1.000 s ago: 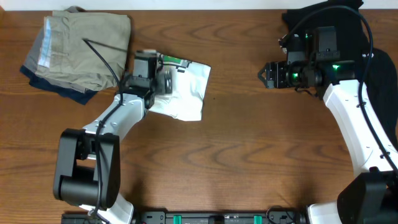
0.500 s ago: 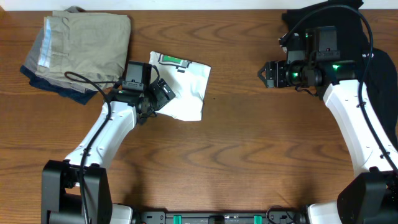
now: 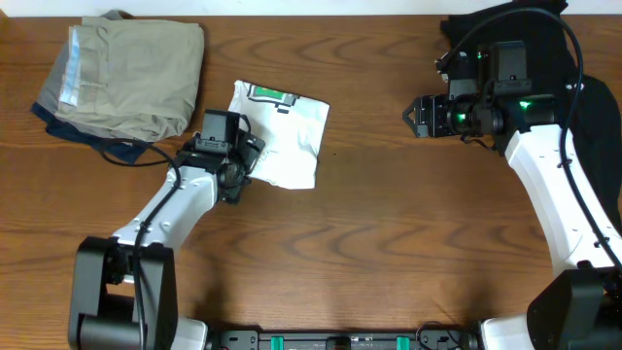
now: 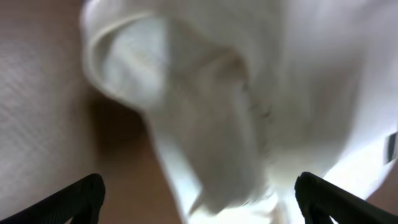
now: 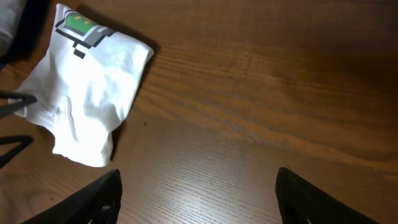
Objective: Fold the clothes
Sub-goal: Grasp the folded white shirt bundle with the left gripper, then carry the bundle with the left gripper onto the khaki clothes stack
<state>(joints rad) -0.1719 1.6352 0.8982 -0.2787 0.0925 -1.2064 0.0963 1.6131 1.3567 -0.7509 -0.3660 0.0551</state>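
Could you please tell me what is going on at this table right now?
A two-arm robot is working on folding clothes. The white T-shirt lies on the wooden table as a compact folded packet with its green graphic facing up. The left hand is at the shirt's left edge with its fingers spread, and the blurry wrist view shows no grip on the cloth. The right hand is open above bare wood, well away from the shirt. A stack of folded khaki clothes sits far left, and a black garment far right.

White T-shirt [image 3: 290, 134]: soft, matt, creased cloth. Surface [image 3: 389, 243]: smooth brown wood, visibly grained, faintly glossy.
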